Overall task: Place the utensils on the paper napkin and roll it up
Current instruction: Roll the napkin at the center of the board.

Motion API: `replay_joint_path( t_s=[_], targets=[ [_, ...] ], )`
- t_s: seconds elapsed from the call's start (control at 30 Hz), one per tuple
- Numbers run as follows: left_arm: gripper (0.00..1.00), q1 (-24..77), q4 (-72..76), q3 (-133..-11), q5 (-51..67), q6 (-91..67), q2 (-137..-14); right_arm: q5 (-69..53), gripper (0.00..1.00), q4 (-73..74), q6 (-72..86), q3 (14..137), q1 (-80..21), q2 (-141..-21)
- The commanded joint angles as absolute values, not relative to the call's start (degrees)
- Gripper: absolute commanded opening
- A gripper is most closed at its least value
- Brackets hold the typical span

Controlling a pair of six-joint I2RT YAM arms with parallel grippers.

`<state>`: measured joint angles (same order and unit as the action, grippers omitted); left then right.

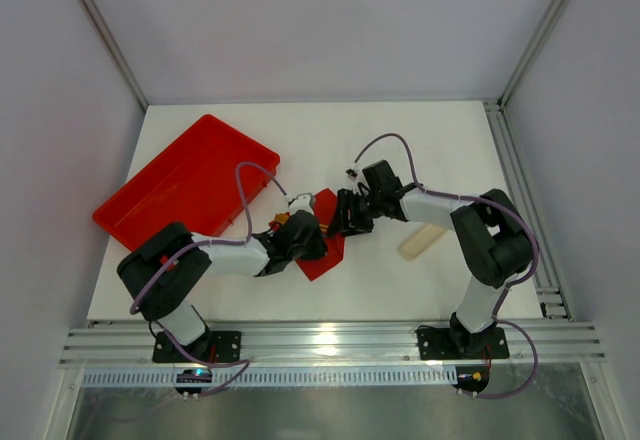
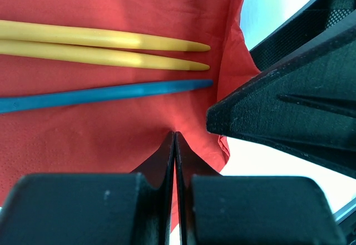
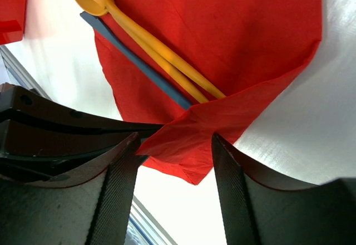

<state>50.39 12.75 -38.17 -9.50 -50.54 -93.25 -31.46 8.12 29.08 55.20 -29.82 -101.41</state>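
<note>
1 of the task's 2 steps looks done to us, and the 2nd is barely begun. The red tray (image 1: 185, 185) sits close behind the left gripper's forearm and takes no part.

The paper napkin (image 3: 233, 39) lies on the table (image 1: 400, 150) directly under both grippers, with 1 corner folded over beside their tips. The left gripper is closed, its tips pressed onto the paper just short of that fold. Whether any paper is caught between them we cannot tell. The right gripper (image 3: 175, 145) has its jaws apart, straddling the folded corner without pinching it.

A pale tan piece (image 1: 422, 240) lies on the table behind the right gripper, near its forearm. We cannot tell what it is, and if it is cutlery, placing is not finished.

The utensils (image 3: 153, 50), 2 yellow and 1 blue, lie side by side on the napkin ahead of both grippers, with their handle ends just short of the fold.

Rolling is what remains. Both grippers crowd the same corner, nearly touching, so we judge that each stands in the other's way.
</note>
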Motion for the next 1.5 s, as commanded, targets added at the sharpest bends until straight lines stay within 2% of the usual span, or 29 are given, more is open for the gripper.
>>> replay_joint_path(
  t_s=[0.0, 0.17, 0.4, 1.27, 1.47],
  targets=[
    [0.0, 50.6, 13.5, -37.4, -10.8, -50.2, -92.5, -33.4, 0.59, 5.4, 29.4, 57.7, -30.1, -99.8],
    [0.0, 50.7, 13.7, -37.4, -10.6, -50.3, -92.6, -34.5, 0.62, 4.0, 30.5, 58.0, -30.2, -100.8],
    [0.0, 50.6, 13.7, -36.9, -10.6, -50.2, -92.2, -36.1, 0.6, 1.1, 32.0, 58.5, -30.1, -102.3],
    [0.0, 50.6, 10.5, -37.6, -12.0, -49.2, -88.1, -37.7, 0.22, -6.3, 34.6, 55.6, -29.4, -106.8],
    [0.0, 50.7, 8.2, -39.3, -13.1, -48.6, -87.3, -37.4, 0.17, -6.9, 34.3, 54.8, -29.3, -107.7]
  ],
)
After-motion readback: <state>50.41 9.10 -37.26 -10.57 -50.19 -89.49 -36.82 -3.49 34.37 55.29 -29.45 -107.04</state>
